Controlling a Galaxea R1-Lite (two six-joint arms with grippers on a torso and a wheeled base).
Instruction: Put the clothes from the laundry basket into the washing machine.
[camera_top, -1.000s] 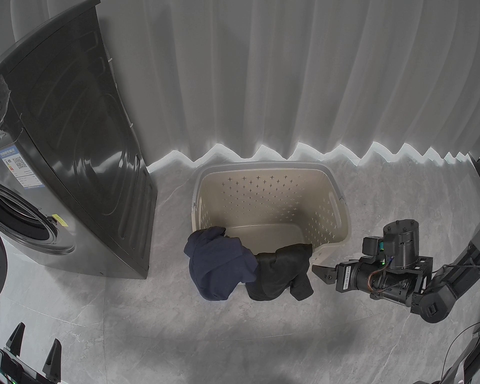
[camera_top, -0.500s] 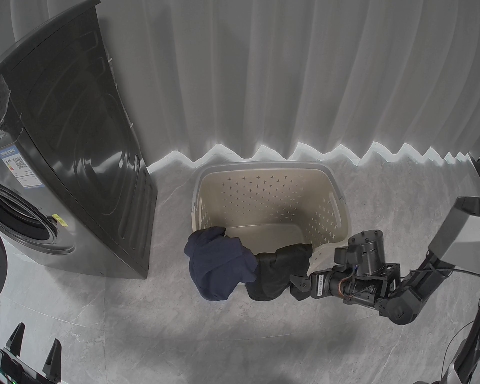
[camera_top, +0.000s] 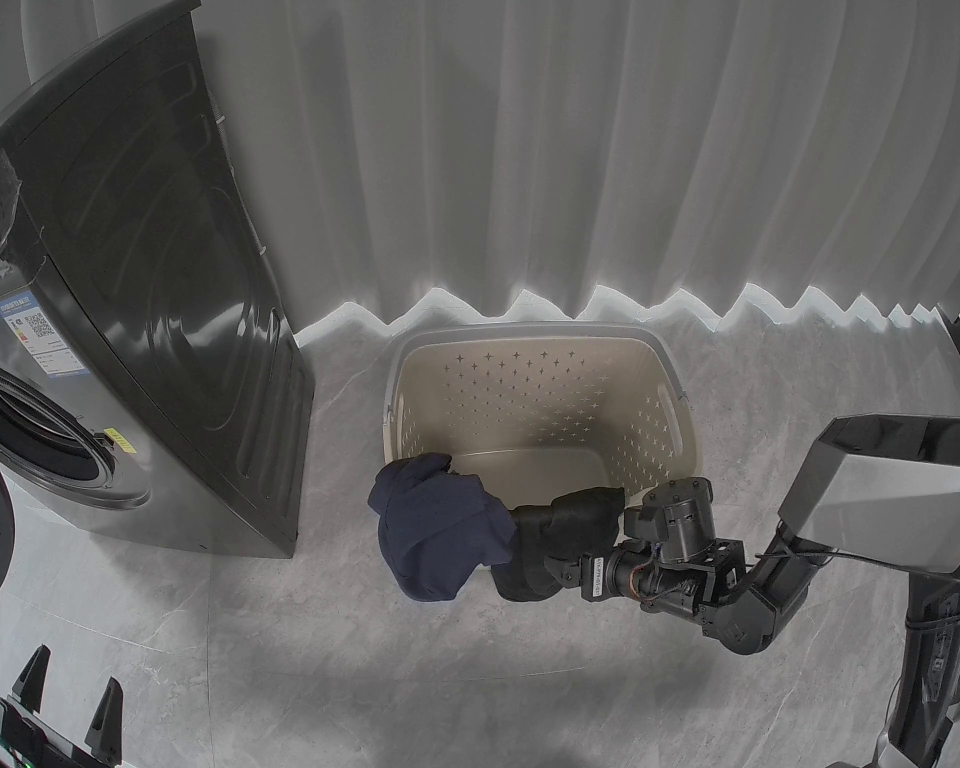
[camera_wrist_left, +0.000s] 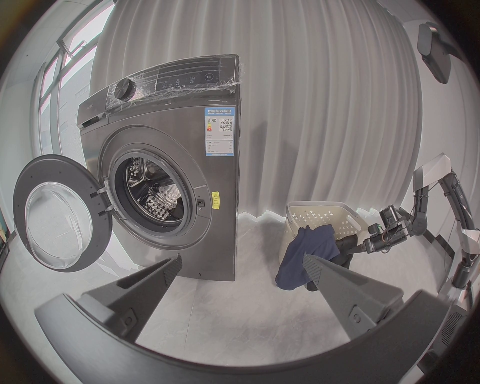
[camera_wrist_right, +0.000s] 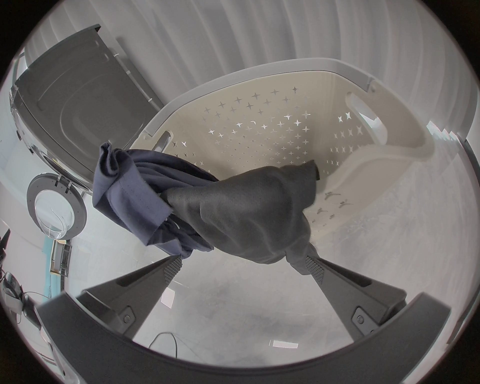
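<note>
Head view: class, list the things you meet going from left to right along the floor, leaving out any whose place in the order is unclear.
Dark grey front-loading washing machine → crumpled navy blue garment → black garment, both draped over the near rim of the beige plastic laundry basket.

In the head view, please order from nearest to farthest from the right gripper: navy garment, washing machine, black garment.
1. Black garment, at the right gripper.
2. Navy garment, just left of it.
3. Washing machine, far left.

Laundry corner: washing machine (camera_wrist_left: 165, 165), curtain (camera_top: 600, 150).
</note>
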